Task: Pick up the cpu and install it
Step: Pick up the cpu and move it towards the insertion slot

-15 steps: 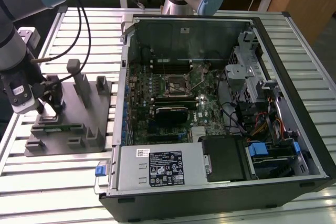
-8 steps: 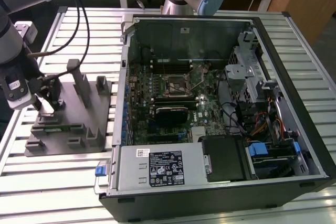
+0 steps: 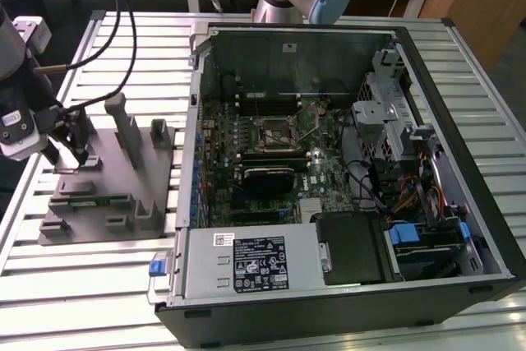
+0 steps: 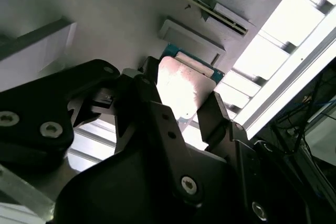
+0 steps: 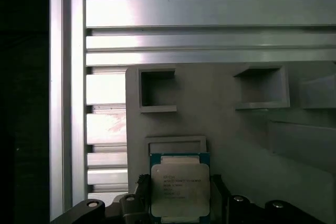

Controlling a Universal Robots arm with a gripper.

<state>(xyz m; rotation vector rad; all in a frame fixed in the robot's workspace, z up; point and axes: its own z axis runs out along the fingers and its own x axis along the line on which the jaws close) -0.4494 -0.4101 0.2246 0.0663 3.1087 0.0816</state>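
Note:
The cpu [image 5: 180, 190] is a small square chip with a pale silver top and a thin blue-green rim. It sits between the two black fingers of my gripper [image 5: 180, 203], which is shut on its opposite edges. In the second wrist view the cpu [image 4: 181, 90] shows tilted and shiny, with a finger [image 4: 212, 114] pressed against its side. In the exterior view my gripper [image 3: 70, 154] hangs over the far-left part of the grey fixture [image 3: 107, 191]. The open cpu socket [image 3: 275, 131] lies on the motherboard, well to the exterior view's right of the gripper.
The open computer case [image 3: 345, 170] has a raised rim, a black heatsink [image 3: 267, 178], drive bays and cables. The grey fixture's upright posts [image 3: 123, 121] stand close beside the gripper. Slatted aluminium table [image 3: 123, 285] surrounds both. Cables [image 3: 123, 22] hang above the fixture.

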